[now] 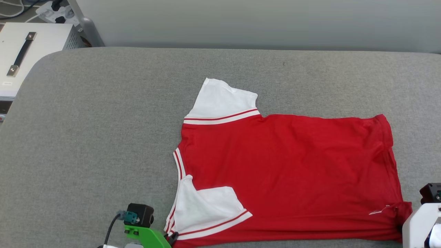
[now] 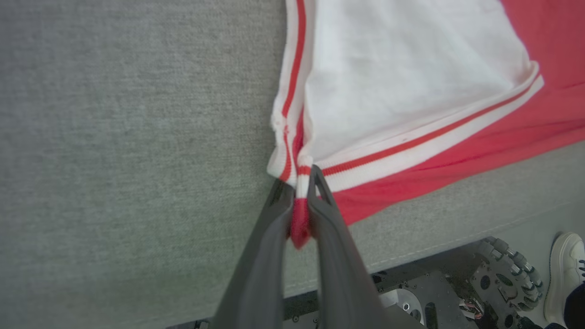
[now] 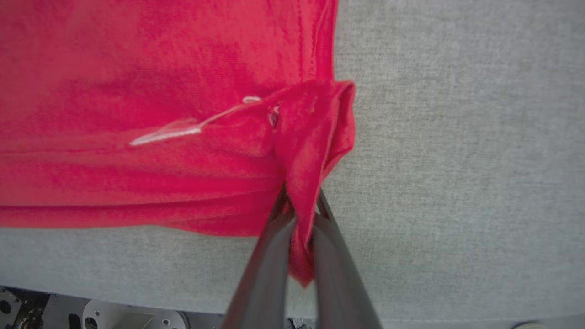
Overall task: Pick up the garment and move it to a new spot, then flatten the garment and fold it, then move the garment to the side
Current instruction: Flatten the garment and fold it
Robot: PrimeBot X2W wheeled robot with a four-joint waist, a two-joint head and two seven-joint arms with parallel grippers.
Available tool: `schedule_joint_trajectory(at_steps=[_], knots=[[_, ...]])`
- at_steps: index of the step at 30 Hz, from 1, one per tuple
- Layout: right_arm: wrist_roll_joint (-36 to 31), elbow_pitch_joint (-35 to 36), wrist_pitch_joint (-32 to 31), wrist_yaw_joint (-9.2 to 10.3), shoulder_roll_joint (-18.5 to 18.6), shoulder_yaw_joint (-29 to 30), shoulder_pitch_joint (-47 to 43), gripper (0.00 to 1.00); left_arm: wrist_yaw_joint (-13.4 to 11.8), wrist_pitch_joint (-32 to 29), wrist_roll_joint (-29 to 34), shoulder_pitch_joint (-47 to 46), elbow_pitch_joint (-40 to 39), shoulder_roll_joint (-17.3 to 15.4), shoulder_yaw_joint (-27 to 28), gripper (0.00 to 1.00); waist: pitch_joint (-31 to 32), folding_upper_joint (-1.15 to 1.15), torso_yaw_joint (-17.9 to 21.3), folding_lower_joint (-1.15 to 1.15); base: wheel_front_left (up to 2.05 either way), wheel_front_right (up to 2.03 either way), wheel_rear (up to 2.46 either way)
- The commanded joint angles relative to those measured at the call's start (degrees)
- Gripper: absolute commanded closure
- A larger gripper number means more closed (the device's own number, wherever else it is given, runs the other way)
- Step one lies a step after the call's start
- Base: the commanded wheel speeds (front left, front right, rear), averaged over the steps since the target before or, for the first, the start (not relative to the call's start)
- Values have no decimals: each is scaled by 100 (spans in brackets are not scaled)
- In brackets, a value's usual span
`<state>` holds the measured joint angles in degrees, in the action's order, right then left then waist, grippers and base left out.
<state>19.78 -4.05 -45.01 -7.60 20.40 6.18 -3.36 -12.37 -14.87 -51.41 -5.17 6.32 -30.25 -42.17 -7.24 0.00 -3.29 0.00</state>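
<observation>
The garment (image 1: 286, 172), a red T-shirt with white short sleeves and striped trim, lies spread on the grey table, its neck end to the left and its hem to the right. No print shows on the upper face. One sleeve lies folded over the body near the front edge. My left gripper (image 2: 297, 183) is shut on the garment's near shoulder corner (image 2: 299, 224), at the head view's bottom edge (image 1: 171, 238). My right gripper (image 3: 299, 205) is shut on the near hem corner (image 3: 315, 151), which is bunched between the fingers; in the head view that corner sits at the lower right (image 1: 399, 213).
The grey padded table (image 1: 103, 137) reaches well to the left and back of the garment. A white cabinet with a black handle (image 1: 20, 51) stands beyond the table's far left corner. The robot's base and a person's white shoe (image 2: 564, 269) show under the table's near edge.
</observation>
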Motion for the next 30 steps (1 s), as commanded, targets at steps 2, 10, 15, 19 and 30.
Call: schedule_joint_trajectory(at_steps=[2, 10, 15, 19, 30], knots=[[-48, -145, 103, 11, 43, -41, 76, 100, 45, 30, 84, -94, 195, 19, -19, 97, -32, 0, -25, 0, 0, 0, 0], [-57, -430, 523, 11, 108, -181, 222, 0, 106, 91, 121, -185, 505, 90, -66, 0, 50, 0, -53, 0, 0, 0, 0], [-16, -380, 797, 11, 127, -226, 261, 0, 58, 192, 146, -177, 452, 22, -5, 0, 222, 0, -22, 0, 0, 0, 0], [42, -83, 1074, 11, 124, -234, 238, 0, -49, 379, 185, -166, 206, -70, 133, 0, 380, 0, 28, 0, 0, 0, 0], [135, 1160, 2586, 11, -231, -132, 205, 0, -308, 1796, 784, -501, -670, -236, 753, 0, 367, 0, 398, 0, 0, 0, 0]])
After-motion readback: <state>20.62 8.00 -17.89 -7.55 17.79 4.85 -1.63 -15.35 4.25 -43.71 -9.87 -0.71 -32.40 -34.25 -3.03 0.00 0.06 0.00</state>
